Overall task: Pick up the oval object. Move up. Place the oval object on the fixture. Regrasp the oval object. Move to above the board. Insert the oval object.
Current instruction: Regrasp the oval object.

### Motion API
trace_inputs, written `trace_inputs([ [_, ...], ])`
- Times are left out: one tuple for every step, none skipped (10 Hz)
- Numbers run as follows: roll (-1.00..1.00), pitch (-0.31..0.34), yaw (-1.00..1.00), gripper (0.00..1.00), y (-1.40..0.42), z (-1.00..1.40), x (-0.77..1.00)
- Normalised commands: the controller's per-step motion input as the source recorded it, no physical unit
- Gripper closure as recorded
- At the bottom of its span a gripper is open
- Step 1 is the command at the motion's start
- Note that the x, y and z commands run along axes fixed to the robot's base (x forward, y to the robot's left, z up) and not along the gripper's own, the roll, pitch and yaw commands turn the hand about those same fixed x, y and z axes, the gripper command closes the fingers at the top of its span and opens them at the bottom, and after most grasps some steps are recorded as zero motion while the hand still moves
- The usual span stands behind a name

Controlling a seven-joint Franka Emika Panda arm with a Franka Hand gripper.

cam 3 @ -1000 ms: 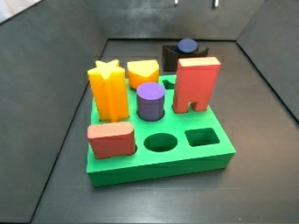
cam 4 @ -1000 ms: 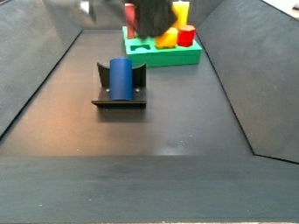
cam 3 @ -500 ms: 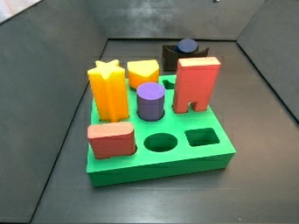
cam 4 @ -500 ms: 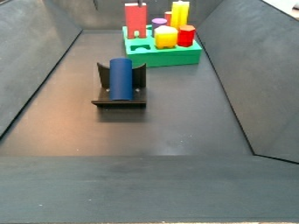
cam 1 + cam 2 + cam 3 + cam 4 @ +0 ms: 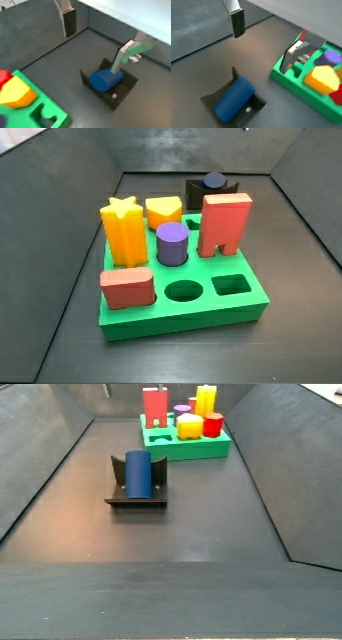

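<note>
The oval object is a blue rounded cylinder [image 5: 138, 472] lying on the fixture [image 5: 134, 501], a dark bracket on the floor in front of the green board [image 5: 201, 449]. It also shows in the other side view [image 5: 214, 180] behind the board [image 5: 201, 318]. In both wrist views the gripper [image 5: 98, 40] [image 5: 264, 40] is open and empty, high above the floor. The blue object [image 5: 105, 80] [image 5: 234, 98] lies below it on the fixture [image 5: 118, 96] [image 5: 254, 107]. The gripper is almost out of both side views, with only its fingertips showing at the top edge.
The board holds a yellow star [image 5: 124, 228], a yellow block [image 5: 163, 210], a purple cylinder [image 5: 171, 243], a red arch [image 5: 225, 223] and a salmon block [image 5: 127, 288]. A round hole [image 5: 183, 290] and a square hole [image 5: 233, 284] are open. Dark walls enclose the floor.
One second ago the gripper showed blurred above the board in a side view. It has since mostly left that view. The blue object and board pieces have not moved.
</note>
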Motion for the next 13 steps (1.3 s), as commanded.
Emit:
trace_inputs([
  [1.0, -0.001, 0.01, 0.0, -0.02, 0.01, -0.03],
  [1.0, -0.005, 0.01, 0.0, -0.02, 0.01, -0.02],
  [1.0, -0.005, 0.02, 0.0, -0.01, 0.01, -0.03],
  [1.0, -0.002, 0.02, 0.0, -0.02, 0.01, -0.02],
  [1.0, 0.001, 0.02, 0.0, -0.02, 0.01, -0.01],
  [1.0, 0.01, 0.02, 0.0, -0.02, 0.0, 0.01],
  [1.0, 0.017, 0.02, 0.0, -0.02, 0.0, 0.02],
  [1.0, 0.026, 0.03, 0.0, -0.02, 0.0, 0.03],
  [1.0, 0.045, 0.03, 0.0, -0.03, 0.0, 0.05],
  [1.0, 0.064, 0.04, 0.0, -0.03, -0.01, 0.06],
  [1.0, 0.097, 0.05, 0.0, -0.03, -0.01, 0.08],
  [1.0, 0.127, 0.07, 0.0, -0.04, -0.01, 0.08],
  [0.87, 0.149, 0.1, 0.0, -0.04, -0.01, 0.09],
])
